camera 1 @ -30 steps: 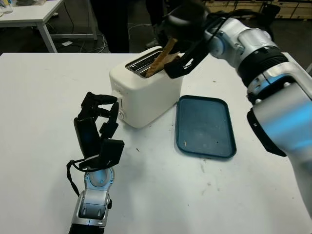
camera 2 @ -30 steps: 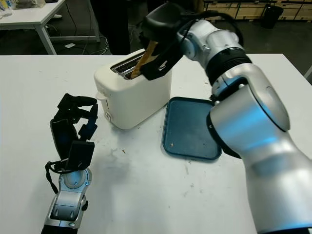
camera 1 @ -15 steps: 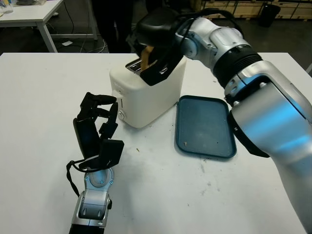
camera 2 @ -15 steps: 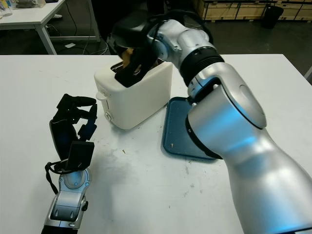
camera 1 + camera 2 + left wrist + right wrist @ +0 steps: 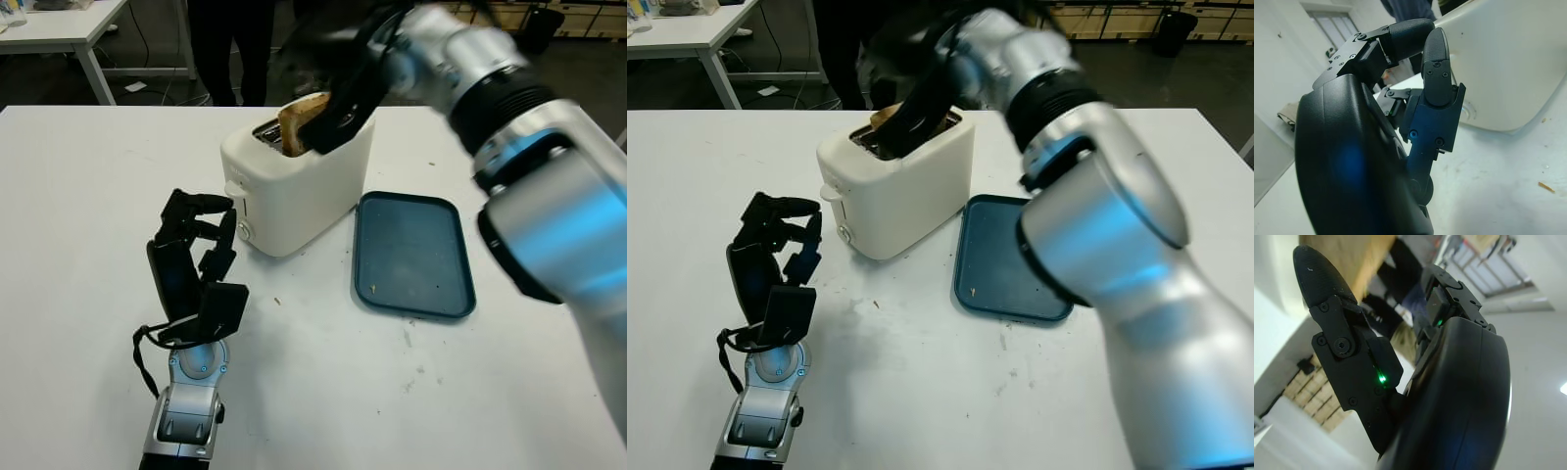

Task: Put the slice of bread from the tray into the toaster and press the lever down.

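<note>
The right hand (image 5: 328, 103) lets go of the slice of bread (image 5: 297, 122) upright, half-sunk in the toaster (image 5: 294, 186) slot directly beneath it.

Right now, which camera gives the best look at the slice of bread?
The left eye view: the slice of bread stands in the toaster slot, being released by the right robot hand. The right eye view mostly hides it; the right wrist view catches a tan surface.

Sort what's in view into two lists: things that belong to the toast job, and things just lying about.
Part of the job:
- slice of bread, standing in the toaster's slot
- toaster, white, on the table
- tray, blue, beside the toaster
- right hand, at the bread over the slot
- left hand, curled, near the toaster's front

Just lying about:
- second white table, behind
- person's legs, beyond the table
</note>
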You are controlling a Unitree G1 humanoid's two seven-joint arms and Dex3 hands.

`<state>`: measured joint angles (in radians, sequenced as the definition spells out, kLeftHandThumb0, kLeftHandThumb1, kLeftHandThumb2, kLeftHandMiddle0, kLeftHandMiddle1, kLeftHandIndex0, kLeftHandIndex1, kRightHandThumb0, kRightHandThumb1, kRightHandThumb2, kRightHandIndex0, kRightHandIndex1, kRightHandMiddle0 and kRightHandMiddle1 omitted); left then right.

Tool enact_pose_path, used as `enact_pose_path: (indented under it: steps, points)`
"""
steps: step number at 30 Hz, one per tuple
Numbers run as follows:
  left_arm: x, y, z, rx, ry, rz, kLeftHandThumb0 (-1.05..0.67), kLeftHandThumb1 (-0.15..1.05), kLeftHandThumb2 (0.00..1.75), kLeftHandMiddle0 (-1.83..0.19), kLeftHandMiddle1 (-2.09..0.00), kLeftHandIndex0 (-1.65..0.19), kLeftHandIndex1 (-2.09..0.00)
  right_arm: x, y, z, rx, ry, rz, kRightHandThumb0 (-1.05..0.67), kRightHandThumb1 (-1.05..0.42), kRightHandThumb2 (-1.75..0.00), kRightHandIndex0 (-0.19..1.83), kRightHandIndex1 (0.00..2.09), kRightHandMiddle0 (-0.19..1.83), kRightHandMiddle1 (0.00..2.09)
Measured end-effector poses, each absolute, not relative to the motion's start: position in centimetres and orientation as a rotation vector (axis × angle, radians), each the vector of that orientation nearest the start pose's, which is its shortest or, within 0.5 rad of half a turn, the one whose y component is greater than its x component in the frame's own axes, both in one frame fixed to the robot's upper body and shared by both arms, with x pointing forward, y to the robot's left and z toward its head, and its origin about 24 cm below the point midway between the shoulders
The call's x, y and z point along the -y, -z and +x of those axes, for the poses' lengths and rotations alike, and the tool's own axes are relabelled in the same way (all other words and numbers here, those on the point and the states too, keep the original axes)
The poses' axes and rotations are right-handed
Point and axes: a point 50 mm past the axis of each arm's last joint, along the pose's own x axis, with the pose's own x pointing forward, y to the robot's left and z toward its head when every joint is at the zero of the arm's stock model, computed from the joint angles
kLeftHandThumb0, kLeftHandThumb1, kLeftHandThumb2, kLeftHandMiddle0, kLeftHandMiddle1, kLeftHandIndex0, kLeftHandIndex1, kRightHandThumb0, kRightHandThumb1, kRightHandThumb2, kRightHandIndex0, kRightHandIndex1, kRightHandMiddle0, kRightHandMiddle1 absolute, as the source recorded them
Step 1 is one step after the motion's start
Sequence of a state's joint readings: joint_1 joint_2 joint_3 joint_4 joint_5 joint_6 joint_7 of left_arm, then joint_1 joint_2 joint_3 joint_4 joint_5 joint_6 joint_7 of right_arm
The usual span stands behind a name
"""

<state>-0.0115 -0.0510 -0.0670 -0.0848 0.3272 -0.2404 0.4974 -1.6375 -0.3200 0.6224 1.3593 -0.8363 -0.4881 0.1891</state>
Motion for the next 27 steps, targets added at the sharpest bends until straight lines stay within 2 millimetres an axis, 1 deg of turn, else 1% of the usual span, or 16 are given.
enact_pose_path:
  steps: [1, 3, 5, 6, 8, 9, 11, 12, 14, 17, 18, 19, 20, 22, 24, 27]
  points:
    - [-14.0, -9.1, 24.5, 0.404, -0.405, 0.174, -0.41, 0.92, 0.3, -0.65, -1.6, -0.59, -1.3, 7.3, -30.3, 41.4, 0.484, -0.479, -1.74, -0.82, -0.66, 0.0, 0.0, 0.36, 0.28, 0.03]
    - [-14.0, -9.1, 24.5, 0.404, -0.404, 0.173, -0.4, 0.92, 0.3, -0.64, -1.61, -0.59, -1.31, 8.2, -31.7, 41.1, 0.561, -0.451, -1.574, -0.72, -0.72, -0.01, 0.07, 0.54, 0.38, 0.06]
    - [-14.0, -9.1, 24.5, 0.403, -0.399, 0.172, -0.4, 0.92, 0.3, -0.64, -1.61, -0.59, -1.31, 9.3, -32.8, 40.6, 0.687, -0.396, -1.387, -0.63, -0.81, -0.03, 0.26, 0.72, 0.5, 0.1]
    - [-14.0, -9.0, 24.5, 0.402, -0.394, 0.172, -0.4, 0.92, 0.3, -0.64, -1.61, -0.59, -1.32, 10.1, -32.9, 40.2, 0.771, -0.35, -1.29, -0.59, -0.88, -0.05, 0.44, 0.89, 0.62, 0.15]
    - [-14.0, -9.0, 24.6, 0.4, -0.388, 0.173, -0.4, 0.92, 0.29, -0.63, -1.6, -0.59, -1.32, 11.7, -31.7, 39.8, 0.883, -0.27, -1.137, -0.54, -0.91, -0.1, 0.54, 1.11, 0.77, 0.24]
    - [-14.0, -9.0, 24.6, 0.4, -0.387, 0.173, -0.41, 0.92, 0.29, -0.63, -1.59, -0.59, -1.33, 12.5, -30.4, 39.7, 0.901, -0.245, -1.089, -0.47, -0.91, -0.09, 0.56, 1.21, 0.83, 0.29]
    - [-14.0, -9.0, 24.6, 0.399, -0.387, 0.174, -0.41, 0.92, 0.29, -0.63, -1.59, -0.59, -1.33, 14.1, -26.7, 39.6, 0.876, -0.225, -1.005, -0.39, -0.92, -0.05, 0.55, 1.24, 0.87, 0.32]
    - [-14.0, -9.0, 24.6, 0.397, -0.384, 0.174, -0.42, 0.92, 0.29, -0.64, -1.59, -0.59, -1.34, 14.8, -24.4, 39.4, 0.838, -0.234, -0.984, -0.42, -0.92, -0.05, 0.54, 1.24, 0.86, 0.32]
    - [-13.9, -8.9, 24.6, 0.391, -0.372, 0.175, -0.42, 0.92, 0.3, -0.64, -1.6, -0.59, -1.34, 15.8, -19.2, 38.6, 0.737, -0.276, -0.975, -0.54, -0.92, -0.11, 0.42, 1.29, 0.82, 0.2]
    - [-13.8, -8.9, 24.9, 0.389, -0.349, 0.18, -0.41, 0.92, 0.3, -0.64, -1.63, -0.58, -1.35, 16.7, -11.5, 35.6, 0.592, -0.383, -0.994, -0.66, -0.92, -0.17, 0.33, 1.23, 0.81, 0.11]
    - [-13.8, -8.9, 25.0, 0.392, -0.341, 0.185, -0.41, 0.92, 0.3, -0.64, -1.63, -0.58, -1.35, 16.8, -9.5, 34.3, 0.562, -0.409, -0.984, -0.67, -0.92, -0.18, 0.29, 1.28, 0.81, 0.09]
    - [-13.9, -9.1, 25.2, 0.399, -0.332, 0.194, -0.42, 0.92, 0.3, -0.63, -1.62, -0.58, -1.34, 16.9, -7.9, 33.0, 0.542, -0.423, -0.964, -0.64, -0.92, -0.17, 0.28, 1.42, 0.84, 0.08]
    - [-14.0, -9.2, 25.3, 0.406, -0.324, 0.209, -0.42, 0.92, 0.29, -0.63, -1.61, -0.58, -1.33, 17.0, -6.5, 31.6, 0.525, -0.427, -0.931, -0.62, -0.92, -0.15, 0.28, 1.47, 0.86, 0.09]
    - [-14.4, -9.4, 25.5, 0.416, -0.308, 0.24, -0.44, 0.92, 0.28, -0.65, -1.57, -0.59, -1.3, 17.1, -5.0, 29.4, 0.522, -0.368, -0.829, -0.48, -0.92, -0.18, 0.4, 1.54, 0.93, 0.13]
    - [-14.7, -9.6, 25.7, 0.422, -0.29, 0.281, -0.44, 0.92, 0.26, -0.66, -1.55, -0.61, -1.25, 17.0, -4.6, 27.5, 0.557, -0.253, -0.723, -0.37, -0.92, -0.22, 0.42, 1.64, 0.95, 0.15]
    - [-15.2, -10.0, 26.0, 0.435, -0.263, 0.34, -0.43, 0.92, 0.23, -0.67, -1.55, -0.64, -1.18, 16.7, -4.8, 25.8, 0.634, -0.14, -0.654, -0.32, -0.92, -0.27, 0.46, 1.61, 0.94, 0.23]
